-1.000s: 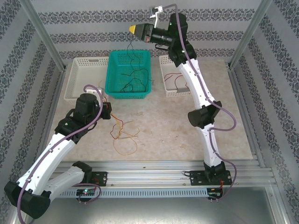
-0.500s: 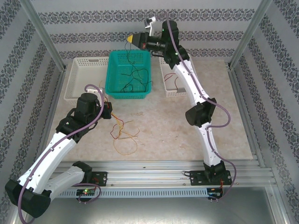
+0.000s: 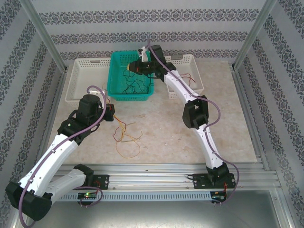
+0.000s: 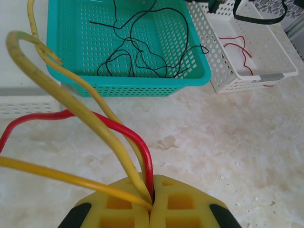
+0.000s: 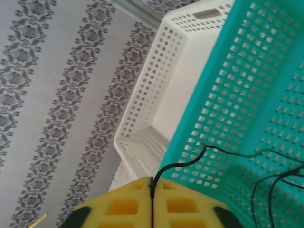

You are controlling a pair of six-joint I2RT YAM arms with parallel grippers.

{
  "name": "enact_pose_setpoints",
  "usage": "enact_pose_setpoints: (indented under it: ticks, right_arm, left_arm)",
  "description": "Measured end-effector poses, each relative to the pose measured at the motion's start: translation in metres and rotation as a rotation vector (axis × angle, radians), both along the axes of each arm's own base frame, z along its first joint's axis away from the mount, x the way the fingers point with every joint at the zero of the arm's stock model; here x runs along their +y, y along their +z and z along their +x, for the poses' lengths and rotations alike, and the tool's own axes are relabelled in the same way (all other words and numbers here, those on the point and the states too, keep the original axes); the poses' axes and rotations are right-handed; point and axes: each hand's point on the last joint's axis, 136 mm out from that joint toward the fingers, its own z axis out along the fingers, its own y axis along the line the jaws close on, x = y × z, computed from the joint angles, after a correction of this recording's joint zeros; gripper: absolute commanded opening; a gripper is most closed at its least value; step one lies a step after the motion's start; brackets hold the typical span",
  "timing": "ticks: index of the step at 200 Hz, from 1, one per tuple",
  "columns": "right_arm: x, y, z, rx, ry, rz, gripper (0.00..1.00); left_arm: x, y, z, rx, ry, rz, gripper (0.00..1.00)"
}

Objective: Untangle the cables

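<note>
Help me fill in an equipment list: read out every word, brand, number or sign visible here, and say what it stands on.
No readable text in any view.
Grey tab on the right white basket: no writing can be made out on it.
Teal basket: no label seen.
Wallpaper: ornament pattern, no letters.

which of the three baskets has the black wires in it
The teal basket in the middle, between the two white ones. The black wires lie tangled in it; the right white basket holds a red wire instead.
</note>
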Motion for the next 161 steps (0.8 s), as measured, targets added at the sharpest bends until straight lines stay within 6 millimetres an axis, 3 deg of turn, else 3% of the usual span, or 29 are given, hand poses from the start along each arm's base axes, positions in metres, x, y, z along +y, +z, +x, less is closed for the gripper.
enact_pose_setpoints:
  ticks: [9,31,65,92,124,143,161]
  right_arm:
    - [-0.001,-0.001,0.002,-0.021,-0.006,-0.014,0.34]
    - [-0.005,-0.001,0.007,-0.056,-0.033,-0.041,0.42]
    - [-0.012,0.007,0.008,-0.092,-0.056,-0.073,0.48]
    - [-0.018,0.032,-0.003,-0.14,-0.054,-0.083,0.49]
    - [-0.037,0.08,-0.049,-0.203,-0.022,-0.08,0.5]
    - [-0.05,0.11,-0.099,-0.271,0.028,-0.066,0.51]
    - [-0.063,0.122,-0.156,-0.334,0.086,-0.049,0.52]
  left_arm:
    - [0.0,0.0,0.0,0.001,-0.002,-0.001,0.0]
    - [-0.001,-0.002,0.001,0.008,-0.003,0.001,0.0]
    - [-0.002,-0.005,0.001,0.016,-0.005,0.003,0.0]
    - [-0.002,-0.008,0.002,0.025,-0.005,0.006,0.0]
    - [-0.007,-0.016,0.005,0.06,-0.012,-0.014,0.0]
    - [-0.011,-0.022,0.009,0.089,0.004,-0.046,0.0]
    - [-0.016,-0.028,0.014,0.119,0.024,-0.083,0.0]
